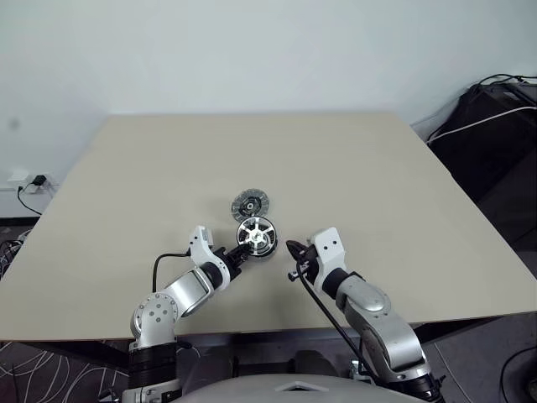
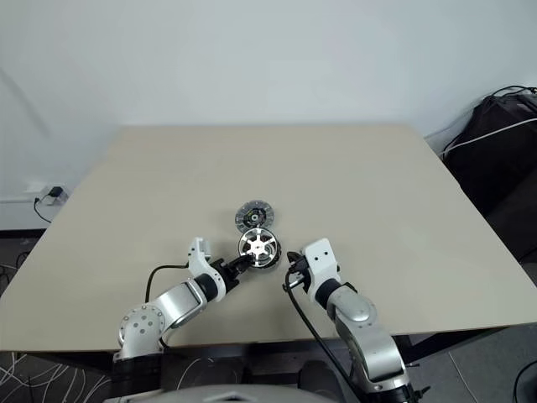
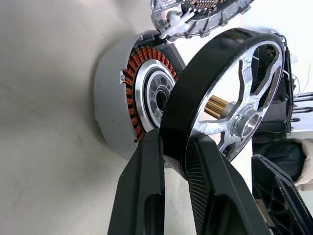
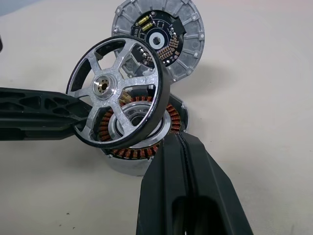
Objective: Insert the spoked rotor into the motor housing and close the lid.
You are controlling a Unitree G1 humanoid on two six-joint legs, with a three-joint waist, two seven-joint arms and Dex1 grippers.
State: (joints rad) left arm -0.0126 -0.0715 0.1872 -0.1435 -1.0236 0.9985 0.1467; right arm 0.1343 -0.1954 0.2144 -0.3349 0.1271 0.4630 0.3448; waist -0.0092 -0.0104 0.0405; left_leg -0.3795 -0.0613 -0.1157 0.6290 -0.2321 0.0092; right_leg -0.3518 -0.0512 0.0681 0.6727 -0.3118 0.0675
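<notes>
No brand, label or readable writing on any part; the lid's inner face carries small electronic components, but no legible marking.

Surface: plain beige worktop (image 1: pixel 352 168), matte. Room: white wall behind; black bag (image 1: pixel 495 126) with cables on the floor to the right; a plug and cable (image 1: pixel 33 183) at the wall on the left.

Left arm reaches in from lower left, forearm angled toward the centre of the worktop. Left end effector (image 3: pixel 173 152) is pinched on the rim of the spoked rotor (image 4: pixel 120 93), one finger on the outer black band, the other on the inner spoked face. Rotor held tilted, lifted off the worktop, partly over the motor housing (image 4: pixel 142 142). Brass-coloured hub visible at its centre.

Motor housing sits on the worktop just under and behind the rotor; ring of copper-brown windings exposed, silver rim, open top.

Lid (image 4: pixel 159 36) is tilted up just beyond the housing, dark ring and circuit face upward, close to the housing's edge.

Right arm comes in from lower right. Right end effector (image 4: pixel 181 142) has its fingers pressed together, empty, with the tips a little to the right of the housing, not touching.
</notes>
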